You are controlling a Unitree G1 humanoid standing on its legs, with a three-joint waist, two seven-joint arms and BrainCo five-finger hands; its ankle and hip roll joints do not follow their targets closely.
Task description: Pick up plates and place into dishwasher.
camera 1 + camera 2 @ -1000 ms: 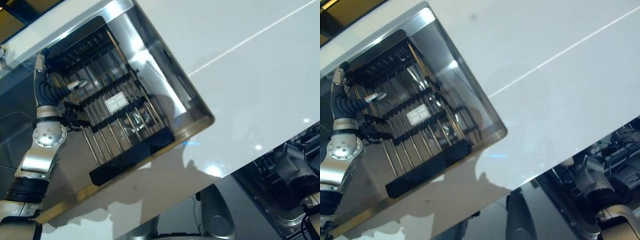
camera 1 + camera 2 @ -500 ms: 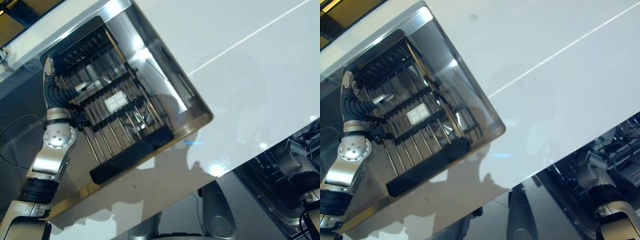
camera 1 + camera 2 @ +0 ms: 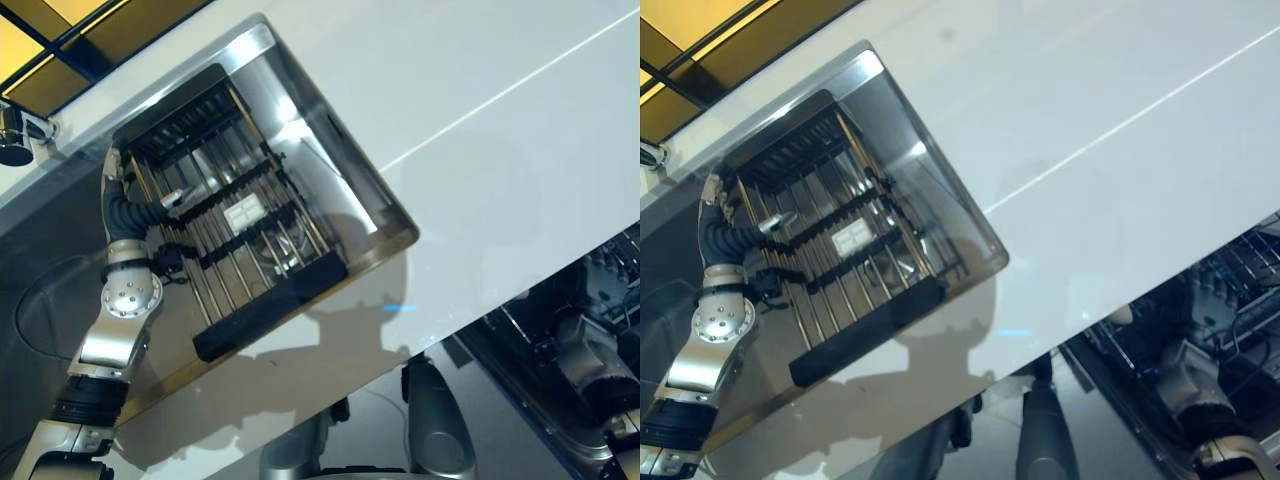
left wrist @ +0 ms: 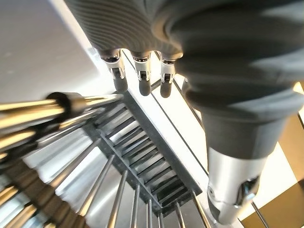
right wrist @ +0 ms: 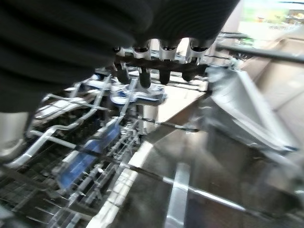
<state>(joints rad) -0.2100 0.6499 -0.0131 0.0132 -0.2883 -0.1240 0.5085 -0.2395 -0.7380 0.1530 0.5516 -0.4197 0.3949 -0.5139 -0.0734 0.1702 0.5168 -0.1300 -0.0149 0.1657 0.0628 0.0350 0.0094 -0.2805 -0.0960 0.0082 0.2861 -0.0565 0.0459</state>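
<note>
Left hand hovering over the sink rack, right hand waiting at the dishwasher

The left hand (image 3: 122,205) is hanging at the 9 o'clock edge of the sink (image 3: 395,215), fingers (image 4: 140,76) loosely extended and gripping nothing, probably positioned to search the drying rack (image 3: 235,245) of metal bars. No plate is visible on the rack or on the white counter (image 3: 480,200), so I cannot tell where the plates are. The right hand (image 5: 156,66) is hovering over the open dishwasher (image 3: 1210,340) at 4 o'clock, fingers hanging slack and empty above its wire basket (image 5: 80,156). The sink walls are crowding the left hand closely, while the counter between sink and dishwasher is offering broad open room for carrying.
</note>
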